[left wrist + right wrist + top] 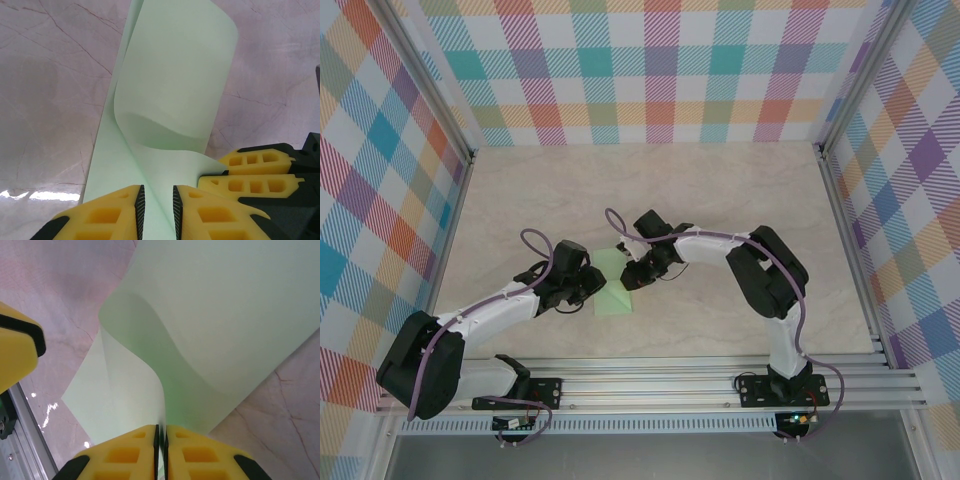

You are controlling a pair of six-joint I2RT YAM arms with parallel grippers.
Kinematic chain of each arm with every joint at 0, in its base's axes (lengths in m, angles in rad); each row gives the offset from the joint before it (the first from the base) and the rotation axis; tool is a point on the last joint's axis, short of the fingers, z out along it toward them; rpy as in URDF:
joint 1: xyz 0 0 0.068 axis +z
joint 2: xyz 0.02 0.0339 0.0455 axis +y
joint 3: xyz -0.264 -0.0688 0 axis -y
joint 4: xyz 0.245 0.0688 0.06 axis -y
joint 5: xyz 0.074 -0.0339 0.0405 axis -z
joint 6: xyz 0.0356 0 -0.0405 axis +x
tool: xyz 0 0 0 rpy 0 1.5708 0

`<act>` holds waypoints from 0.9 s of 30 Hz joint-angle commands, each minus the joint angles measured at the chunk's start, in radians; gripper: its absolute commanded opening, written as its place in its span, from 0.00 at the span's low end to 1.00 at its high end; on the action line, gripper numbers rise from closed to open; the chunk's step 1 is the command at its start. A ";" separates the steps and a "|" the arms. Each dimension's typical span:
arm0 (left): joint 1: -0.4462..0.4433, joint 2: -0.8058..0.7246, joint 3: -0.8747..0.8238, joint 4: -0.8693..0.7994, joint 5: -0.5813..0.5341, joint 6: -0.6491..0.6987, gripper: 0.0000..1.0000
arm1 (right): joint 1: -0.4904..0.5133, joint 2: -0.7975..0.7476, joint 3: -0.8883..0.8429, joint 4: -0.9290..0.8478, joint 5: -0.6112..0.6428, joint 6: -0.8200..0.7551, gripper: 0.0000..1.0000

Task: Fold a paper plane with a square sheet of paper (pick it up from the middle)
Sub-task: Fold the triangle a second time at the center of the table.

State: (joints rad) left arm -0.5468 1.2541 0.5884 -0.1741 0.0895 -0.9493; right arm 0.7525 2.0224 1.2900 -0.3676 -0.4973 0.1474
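The square sheet of paper (pixel 612 291) is pale green and lies on the marble table between my two grippers, partly folded. One flap curls up off the flat part (pixel 170 90). My right gripper (pixel 161 440) is shut on the edge of that lifted flap (pixel 225 315), which bends over in a soft loop. My left gripper (pixel 157 205) sits low over the flat part with its jaws a narrow gap apart, a crease line running between them and nothing pinched. The right gripper's yellow fingers (pixel 255 160) hold the flap's corner just to the left gripper's right. From above, the left gripper (pixel 592 286) and right gripper (pixel 632 275) almost meet.
Bare marble table (pixel 720 200) stretches behind and to both sides of the paper. An aluminium rail (pixel 670 375) runs along the near edge, seen also as the rail (pixel 25 440) close to the paper. Chequered walls (pixel 380 180) enclose the table on three sides.
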 commanded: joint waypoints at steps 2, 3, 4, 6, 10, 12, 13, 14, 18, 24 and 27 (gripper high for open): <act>-0.008 0.007 0.023 -0.003 0.011 0.005 0.25 | -0.005 0.028 0.002 -0.002 -0.020 0.009 0.13; -0.008 0.005 0.024 -0.003 0.011 0.004 0.24 | -0.005 0.030 0.002 -0.001 -0.019 0.010 0.13; -0.008 0.006 0.025 -0.004 0.011 0.004 0.24 | -0.005 0.032 0.002 0.001 -0.017 0.013 0.13; -0.008 0.007 0.025 -0.003 0.013 0.006 0.25 | -0.005 0.037 0.002 0.002 -0.011 0.015 0.13; -0.008 0.011 0.027 -0.004 0.016 0.007 0.24 | -0.005 0.042 0.000 0.005 -0.002 0.018 0.13; -0.008 0.011 0.026 -0.002 0.016 0.007 0.24 | -0.004 0.042 -0.001 0.006 -0.001 0.018 0.13; -0.008 0.011 0.025 -0.002 0.016 0.008 0.24 | -0.004 0.044 -0.001 0.004 -0.002 0.019 0.13; -0.008 0.012 0.026 -0.002 0.016 0.007 0.24 | -0.004 0.043 -0.002 0.003 -0.001 0.018 0.13; -0.008 0.018 0.027 0.002 0.018 0.008 0.24 | -0.002 0.031 -0.010 -0.001 0.009 0.024 0.13; -0.008 0.024 0.030 0.011 0.020 0.004 0.24 | -0.001 0.018 -0.022 0.009 0.017 0.031 0.13; -0.008 0.030 0.030 0.018 0.024 0.004 0.22 | 0.000 0.031 -0.020 0.012 0.014 0.032 0.13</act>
State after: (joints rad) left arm -0.5476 1.2709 0.5922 -0.1738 0.0967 -0.9493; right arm 0.7525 2.0472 1.2823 -0.3592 -0.4820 0.1753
